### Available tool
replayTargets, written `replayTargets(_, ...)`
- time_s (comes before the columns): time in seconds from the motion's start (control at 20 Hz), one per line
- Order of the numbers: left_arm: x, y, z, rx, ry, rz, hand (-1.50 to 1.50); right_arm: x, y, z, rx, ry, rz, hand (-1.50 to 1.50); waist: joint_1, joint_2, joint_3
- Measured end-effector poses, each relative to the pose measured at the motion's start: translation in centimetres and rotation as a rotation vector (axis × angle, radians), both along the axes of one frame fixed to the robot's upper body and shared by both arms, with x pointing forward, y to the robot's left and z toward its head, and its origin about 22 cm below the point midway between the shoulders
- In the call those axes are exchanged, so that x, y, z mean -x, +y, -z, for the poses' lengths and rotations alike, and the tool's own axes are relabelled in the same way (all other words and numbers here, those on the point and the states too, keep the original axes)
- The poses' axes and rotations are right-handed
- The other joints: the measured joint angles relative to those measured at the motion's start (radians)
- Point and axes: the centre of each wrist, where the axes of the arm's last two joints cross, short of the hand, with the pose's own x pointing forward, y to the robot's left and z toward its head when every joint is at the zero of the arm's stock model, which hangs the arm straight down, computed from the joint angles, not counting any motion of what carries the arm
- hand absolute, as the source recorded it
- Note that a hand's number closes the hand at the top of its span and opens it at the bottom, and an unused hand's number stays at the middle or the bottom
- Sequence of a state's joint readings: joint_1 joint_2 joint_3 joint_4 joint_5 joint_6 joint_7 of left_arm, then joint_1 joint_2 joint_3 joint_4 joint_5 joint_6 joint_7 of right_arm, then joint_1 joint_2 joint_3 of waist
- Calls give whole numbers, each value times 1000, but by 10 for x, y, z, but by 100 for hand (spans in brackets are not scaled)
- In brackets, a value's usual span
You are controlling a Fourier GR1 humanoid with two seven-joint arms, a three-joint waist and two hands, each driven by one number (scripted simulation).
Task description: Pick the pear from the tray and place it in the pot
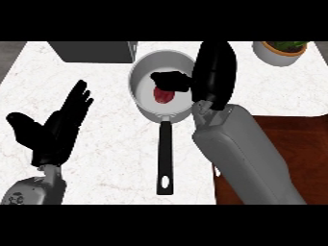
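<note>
On the left of the tabletop [117, 144], the left hand [56, 129] rests open, fingers straight. A grey box [95, 51] stands far behind it. In the middle sits the pot [139, 72], its handle pointing near. The red pear [164, 96] is inside it, with the right hand [215, 67] curled over its top. The brown tray [301, 139] lies at the right, and a potted plant [283, 50] stands far right.

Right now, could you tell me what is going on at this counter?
The robot's right hand is over the pot, and the reddish pear shows just beneath it, inside the pot's rim. Whether the hand holds the pear or has let go, I cannot tell. The brown tray lies at the right, partly hidden by the right forearm. The left hand rests open at the left, touching nothing.
</note>
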State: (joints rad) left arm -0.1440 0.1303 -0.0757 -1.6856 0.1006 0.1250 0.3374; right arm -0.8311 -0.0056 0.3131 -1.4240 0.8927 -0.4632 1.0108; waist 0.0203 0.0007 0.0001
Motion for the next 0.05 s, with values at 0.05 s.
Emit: replayTargets(0.05,-1,1,-1,2,-1,-4,0,0,-2,2,-21,-28,24,-150,-3,0,0)
